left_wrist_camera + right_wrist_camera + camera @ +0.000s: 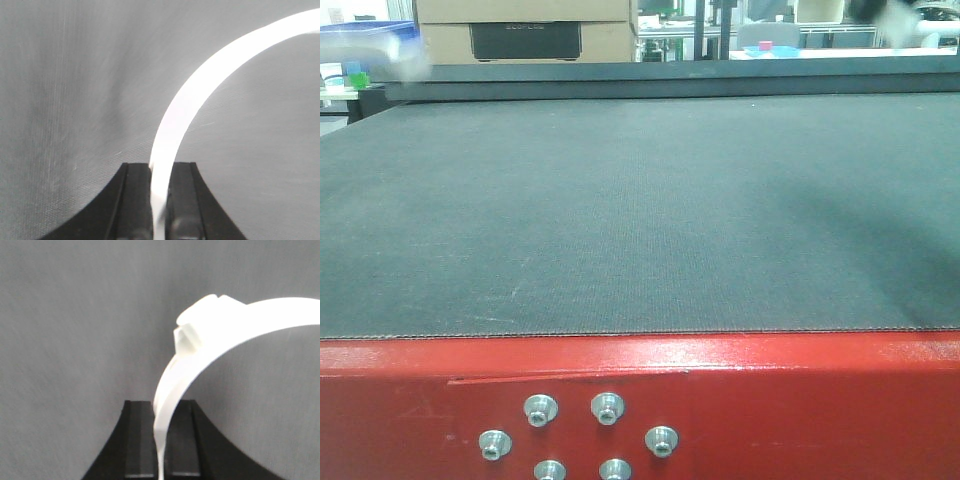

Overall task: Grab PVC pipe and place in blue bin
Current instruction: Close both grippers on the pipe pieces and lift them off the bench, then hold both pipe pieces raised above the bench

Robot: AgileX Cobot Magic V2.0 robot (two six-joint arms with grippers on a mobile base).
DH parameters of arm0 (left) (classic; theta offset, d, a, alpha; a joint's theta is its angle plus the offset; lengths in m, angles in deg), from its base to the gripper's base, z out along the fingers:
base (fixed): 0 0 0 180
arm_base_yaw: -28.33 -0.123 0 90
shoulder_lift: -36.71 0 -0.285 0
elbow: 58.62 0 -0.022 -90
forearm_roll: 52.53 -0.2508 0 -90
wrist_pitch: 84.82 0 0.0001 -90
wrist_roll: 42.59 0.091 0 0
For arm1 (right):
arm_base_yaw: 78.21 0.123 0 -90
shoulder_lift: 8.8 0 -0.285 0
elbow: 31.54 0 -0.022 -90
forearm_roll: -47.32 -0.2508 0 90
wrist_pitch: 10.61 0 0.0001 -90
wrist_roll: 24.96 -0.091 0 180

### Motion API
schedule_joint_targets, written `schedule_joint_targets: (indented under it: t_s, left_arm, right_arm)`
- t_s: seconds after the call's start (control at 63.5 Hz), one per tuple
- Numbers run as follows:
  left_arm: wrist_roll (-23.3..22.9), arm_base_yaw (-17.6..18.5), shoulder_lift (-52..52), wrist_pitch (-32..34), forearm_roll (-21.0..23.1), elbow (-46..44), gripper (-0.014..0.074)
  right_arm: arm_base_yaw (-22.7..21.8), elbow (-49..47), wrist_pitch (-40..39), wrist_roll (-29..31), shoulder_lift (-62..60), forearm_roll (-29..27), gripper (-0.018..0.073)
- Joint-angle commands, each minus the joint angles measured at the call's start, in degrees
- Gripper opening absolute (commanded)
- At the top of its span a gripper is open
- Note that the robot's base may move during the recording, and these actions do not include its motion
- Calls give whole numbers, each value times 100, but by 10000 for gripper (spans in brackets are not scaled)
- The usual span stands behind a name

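front view: the counter (620, 220) is showing its dark mat above a red frame (770, 400), and no pipe is lying on the mat here. a blurred blue shape (365, 40) at the far left may be the bin, though i cannot tell for sure. neither gripper is appearing clearly.

left wrist view: the left gripper (161, 170) is pinching the thin wall of the pvc pipe (200, 95), which is arcing up and to the right above the mat. the hold is sitting on one narrow curved edge. a quick swing could be making the pipe pivot or slide out before it reaches the bin.

right wrist view: the right gripper (162, 407) is clamping a tabbed pvc rim (225, 325) in the same edge-on way. i cannot tell whether this is the same piece. if it is, the two arms drifting apart could be wrenching it loose. if not, the same slipping risk is applying here.
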Motion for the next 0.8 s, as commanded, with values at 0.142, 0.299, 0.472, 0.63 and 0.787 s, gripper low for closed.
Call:
schedule_joint_targets:
  t_s: [0.142,0.299,0.472,0.63,0.787]
  left_arm:
    - [-845,905,-1206,904,226,239,-111]
    - [-1244,1369,-2013,2213,10,1118,-111]
    - [-1253,1508,-2971,3513,-71,2499,-111]
    - [-1253,1494,-3896,4701,-71,3732,-111]
    - [-1253,1494,-4814,4943,-34,4507,-111]
  right_arm:
    - [-1,651,-1658,30,-776,29,-167]
    - [-1,1764,-2988,30,-1497,29,-167]
    - [-1,3190,-4423,30,-2411,29,-167]
    - [-1,4194,-4904,30,-3362,29,-167]
    - [-1,4730,-4879,30,-4305,29,-167]
